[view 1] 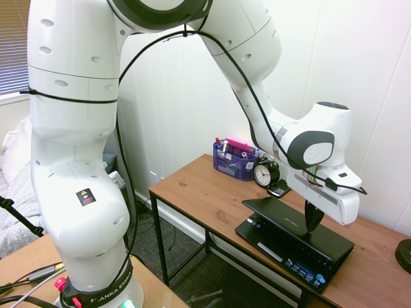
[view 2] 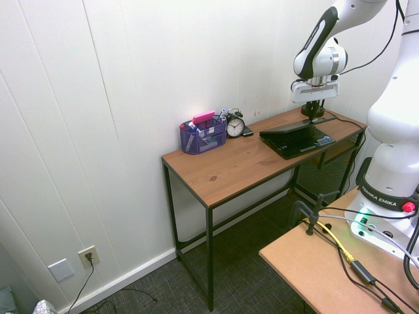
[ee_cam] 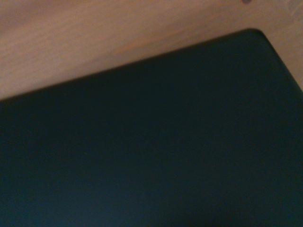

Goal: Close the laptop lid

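Gripper (view 1: 311, 229) in the first exterior view above the wooden desk (view 1: 186, 179), pointing down, with dark fingers (view 1: 313, 215) together and tips at the back of the laptop lid (view 1: 289, 220). Lid thin, rectangular and matte black, with a small silver logo on the back; partly lowered, tilted over the laptop base (view 1: 273, 252), with a gap between the two along the side nearest the robot. On the base, dark keys, a paler touchpad strip and colored stickers near one corner. Counted on the desk: one laptop, one purple caddy (view 1: 232, 163) with a pink item (view 1: 238, 145) and several pens, one black alarm clock (view 1: 266, 173) just beside the caddy, one small black device (view 1: 279, 188) near the clock, one round black object (view 1: 404, 255) at the picture's right edge. Beyond the robot, one window blind (view 1: 13, 48).

In the second exterior view, same lid seen from the opposite side, low and slanted over the keyboard, gripper directly above. Again one caddy, one clock and one small device; on the wall, one outlet (view 2: 88, 256) and one blank plate (view 2: 61, 269).

In the wrist view, one dark, blurred panel with one rounded corner, against brown wood grain.
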Action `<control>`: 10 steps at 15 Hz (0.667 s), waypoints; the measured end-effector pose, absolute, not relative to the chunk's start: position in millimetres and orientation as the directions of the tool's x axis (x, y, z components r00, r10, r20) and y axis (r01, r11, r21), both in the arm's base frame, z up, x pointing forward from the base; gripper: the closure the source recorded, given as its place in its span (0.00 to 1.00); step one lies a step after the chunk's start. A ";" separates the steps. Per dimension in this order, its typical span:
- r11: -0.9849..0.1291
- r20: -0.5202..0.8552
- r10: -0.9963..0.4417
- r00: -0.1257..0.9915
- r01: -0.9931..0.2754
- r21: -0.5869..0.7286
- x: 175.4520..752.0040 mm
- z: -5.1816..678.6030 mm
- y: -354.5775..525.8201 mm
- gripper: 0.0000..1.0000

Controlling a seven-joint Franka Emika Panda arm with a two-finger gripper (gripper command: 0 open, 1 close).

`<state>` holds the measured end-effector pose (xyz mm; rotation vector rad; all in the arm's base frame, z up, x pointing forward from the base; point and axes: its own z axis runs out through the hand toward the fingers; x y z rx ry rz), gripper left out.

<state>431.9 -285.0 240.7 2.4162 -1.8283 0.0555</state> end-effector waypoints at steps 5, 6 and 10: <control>-0.257 0.087 -0.960 0.267 -0.961 0.106 421.7 209.9 -291.0 1.00; -0.254 0.086 -0.961 0.264 -0.961 0.112 419.8 204.7 -292.6 1.00; -0.245 0.089 -0.963 0.255 -0.964 0.105 419.4 200.0 -293.7 1.00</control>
